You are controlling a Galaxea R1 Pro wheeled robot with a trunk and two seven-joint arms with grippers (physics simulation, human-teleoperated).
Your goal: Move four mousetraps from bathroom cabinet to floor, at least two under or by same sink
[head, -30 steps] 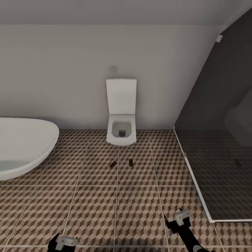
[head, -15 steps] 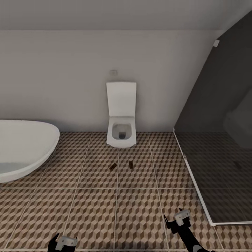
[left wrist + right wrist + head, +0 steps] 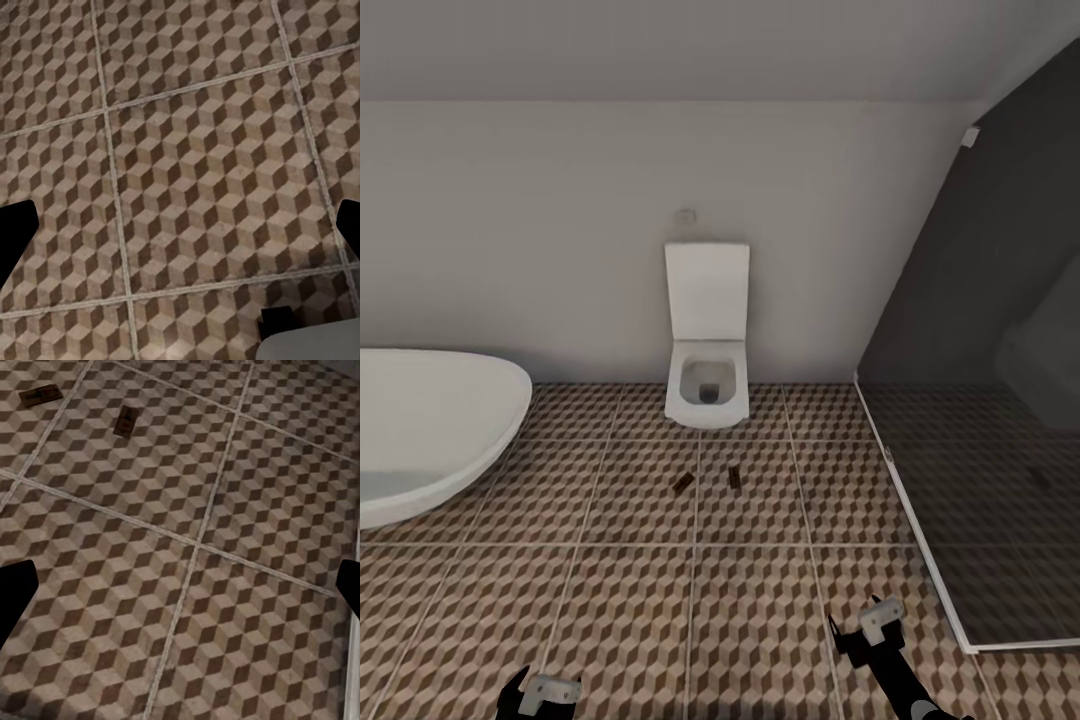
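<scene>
Two mousetraps lie flat on the bathroom floor (image 3: 640, 610) in front of the toilet: one mousetrap (image 3: 682, 483) on the left and another mousetrap (image 3: 734, 477) just right of it. In the right wrist view the same mousetraps (image 3: 41, 395) (image 3: 124, 421) lie far ahead on the tiles. My left gripper (image 3: 541, 697) hangs low over bare tiles, open and empty; its fingertips (image 3: 13, 238) stand wide apart. My right gripper (image 3: 863, 630) is also open and empty, well short of the traps. The cabinet and the sink are out of view.
A white square toilet (image 3: 707, 345) stands against the back wall. A white oval bathtub (image 3: 425, 430) fills the left side. A dark glass shower screen (image 3: 970, 400) with a white base rail closes off the right. Patterned tiles lie between them.
The whole picture has shifted down a little and the toilet looks slightly smaller, so the camera has moved. Both grippers hold their places and the traps lie as before.
</scene>
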